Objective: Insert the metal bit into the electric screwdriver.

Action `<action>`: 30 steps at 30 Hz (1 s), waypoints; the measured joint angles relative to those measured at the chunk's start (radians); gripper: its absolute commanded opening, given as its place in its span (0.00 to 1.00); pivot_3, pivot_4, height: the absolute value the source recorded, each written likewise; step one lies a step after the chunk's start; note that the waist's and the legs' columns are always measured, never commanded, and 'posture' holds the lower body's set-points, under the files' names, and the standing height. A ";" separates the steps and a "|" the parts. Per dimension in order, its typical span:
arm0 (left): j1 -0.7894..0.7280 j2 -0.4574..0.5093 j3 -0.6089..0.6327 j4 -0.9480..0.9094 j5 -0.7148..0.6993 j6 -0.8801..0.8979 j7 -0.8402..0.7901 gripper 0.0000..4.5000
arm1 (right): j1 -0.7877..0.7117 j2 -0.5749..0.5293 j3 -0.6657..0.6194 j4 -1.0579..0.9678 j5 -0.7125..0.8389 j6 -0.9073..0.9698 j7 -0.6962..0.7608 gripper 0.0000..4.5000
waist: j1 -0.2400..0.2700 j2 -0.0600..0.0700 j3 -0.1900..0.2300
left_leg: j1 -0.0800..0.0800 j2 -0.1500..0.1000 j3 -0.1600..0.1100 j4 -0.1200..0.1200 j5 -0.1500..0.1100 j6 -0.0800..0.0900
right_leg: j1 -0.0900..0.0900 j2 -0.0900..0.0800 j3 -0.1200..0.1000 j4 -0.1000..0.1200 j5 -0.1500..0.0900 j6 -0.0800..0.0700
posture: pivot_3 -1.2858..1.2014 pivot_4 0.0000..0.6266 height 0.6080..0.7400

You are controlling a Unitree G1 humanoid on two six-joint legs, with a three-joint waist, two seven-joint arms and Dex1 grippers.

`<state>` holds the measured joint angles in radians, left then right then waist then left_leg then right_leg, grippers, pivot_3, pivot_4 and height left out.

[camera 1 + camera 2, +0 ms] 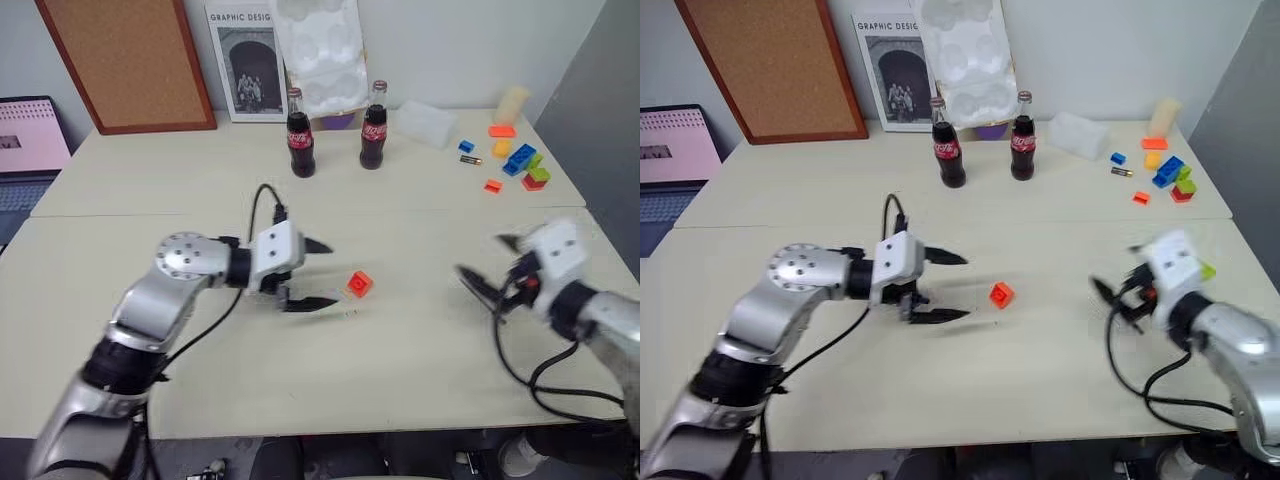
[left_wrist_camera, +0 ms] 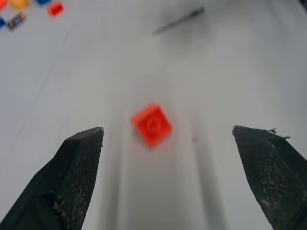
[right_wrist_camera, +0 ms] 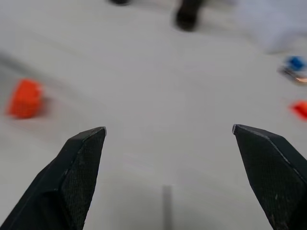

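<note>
Left hand [image 1: 334, 274] hovers low over the bench [image 1: 150, 200] with its two black fingers spread wide and nothing between them. An orange brick [image 1: 359, 284] lies just beside it at 3 o'clock, squarely between the fingertips [image 2: 86, 143] in the left wrist view. Farther out at 3 o'clock, well apart, the right hand [image 1: 480, 258] is also spread wide and carries nothing. Two cola bottles [image 1: 301, 135] stand at 12 o'clock near the far edge, with a scatter of coloured blocks [image 1: 520, 160] toward 2 o'clock.

Past the brick, the left wrist view catches a thin dark streak [image 2: 178, 21] low over the bench. It may be the metal bit, but it is too blurred to tell from a finger of the other hand, so I cannot place the bit with certainty.

A rod that slim should be very light, stiff and smooth, so it is likely to roll or flick away if nudged, and hard to lift off a flat top. A pinch across its middle, with the fingers closing squarely on it, looks safest. That also leaves one end free to seat in the electric screwdriver.
</note>
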<state>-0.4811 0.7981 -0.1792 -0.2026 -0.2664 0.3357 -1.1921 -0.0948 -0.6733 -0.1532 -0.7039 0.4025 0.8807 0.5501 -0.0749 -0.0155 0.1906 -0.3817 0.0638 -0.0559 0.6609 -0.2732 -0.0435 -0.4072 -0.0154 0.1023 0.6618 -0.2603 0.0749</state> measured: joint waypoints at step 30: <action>0.078 0.018 -0.012 -0.087 0.028 -0.047 -0.020 1.00 | -0.173 0.315 0.387 0.326 -0.145 -0.102 -0.095 0.34 | 0.020 -0.002 0.000 | -0.013 0.001 -0.001 0.000 0.000 0.000 | -0.012 0.000 -0.002 0.002 0.003 -0.004 | 0.52 0.24 1.00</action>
<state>-0.4029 0.8157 -0.1917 -0.2894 -0.2387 0.2883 -1.2117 -0.2673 -0.3586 0.2339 -0.3779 0.2570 0.7787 0.4555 -0.0549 -0.0170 0.1910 -0.3948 0.0644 -0.0565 0.6607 -0.2732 -0.0436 -0.4197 -0.0151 0.1002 0.6634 -0.2574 0.0705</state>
